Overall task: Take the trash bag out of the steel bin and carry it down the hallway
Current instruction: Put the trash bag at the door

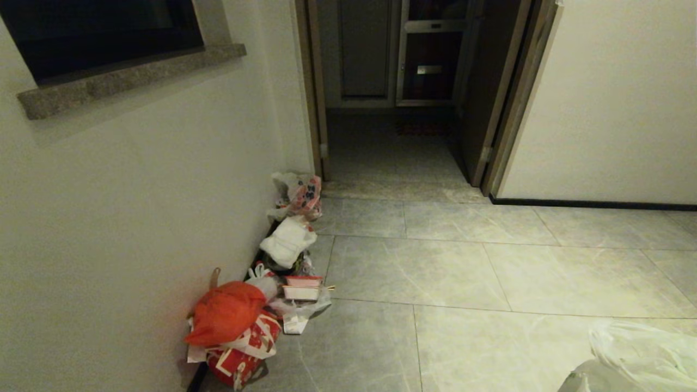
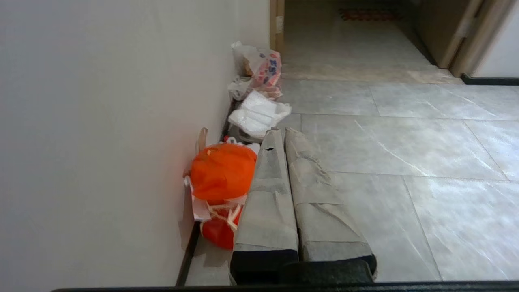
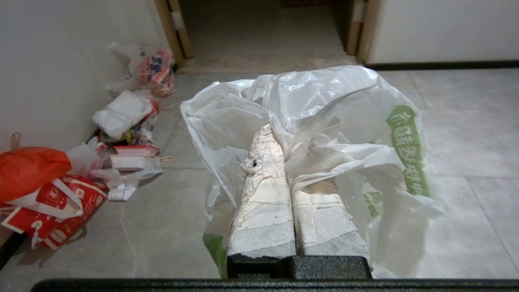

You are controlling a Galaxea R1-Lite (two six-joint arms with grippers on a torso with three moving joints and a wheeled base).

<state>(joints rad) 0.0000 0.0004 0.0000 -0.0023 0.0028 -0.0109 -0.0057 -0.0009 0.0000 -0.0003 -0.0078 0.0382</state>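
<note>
Fingers (image 3: 263, 194) of the right gripper (image 3: 284, 162), wrapped in pale tape, are seen pressed together on the crumpled film of the trash bag (image 3: 324, 105), which is held above the hallway (image 1: 463, 272) floor. Green printing is visible on one side of the translucent white plastic, and the bag is draped over and around both fingers. In the head view, only a corner of the bag is shown at the lower right edge.

Fingers of the left gripper (image 2: 284, 134), likewise taped, are shown closed against each other with nothing between them, held above the grey tiles near the left wall (image 1: 136, 190).

Along that wall's foot a row of rubbish is laid: an orange-red bag (image 1: 226, 310) resting on red-and-white packaging (image 1: 245, 354), a takeaway box (image 1: 302, 288) just beyond it, a white folded bag (image 1: 287, 239) farther on, and a printed bag (image 1: 302, 193) beside the wooden door frame (image 1: 316, 92). An open doorway (image 1: 392, 136) is seen ahead.
</note>
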